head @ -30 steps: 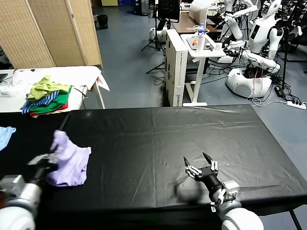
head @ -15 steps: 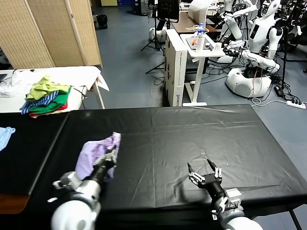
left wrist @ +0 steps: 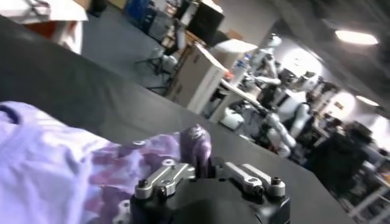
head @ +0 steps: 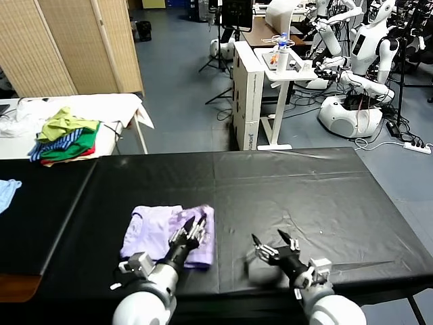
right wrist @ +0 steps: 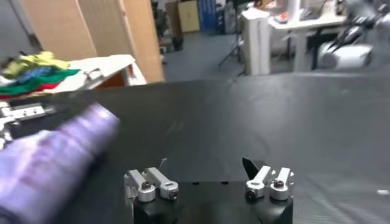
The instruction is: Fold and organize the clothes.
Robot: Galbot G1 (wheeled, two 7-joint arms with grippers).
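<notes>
Lavender thin-fabric T-shirt (head: 166, 233) lies mostly flat on the black bench (head: 304, 189), near-left; left hand (head: 191, 229) spreads over its right edge, right hand (head: 274, 249) waits wide.

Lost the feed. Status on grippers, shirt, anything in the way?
Left gripper over the purple shirt, fingers spread. Right gripper open, empty, low over the black table. Shirt mostly flat on the table. Nothing in the way.

T-shirt (head: 157, 232): light lavender, with a darker purple mottled print on the part under the left gripper's fingers (head: 197, 227)
Tabletop (head: 304, 189): black, faintly creased
Pile of garments (head: 65, 135): yellow-green, blue-striped, green and red
Small cloth (head: 7, 189): light blue
Right gripper's fingers (head: 260, 249): black with silver links
Side table (head: 118, 108): white
</notes>
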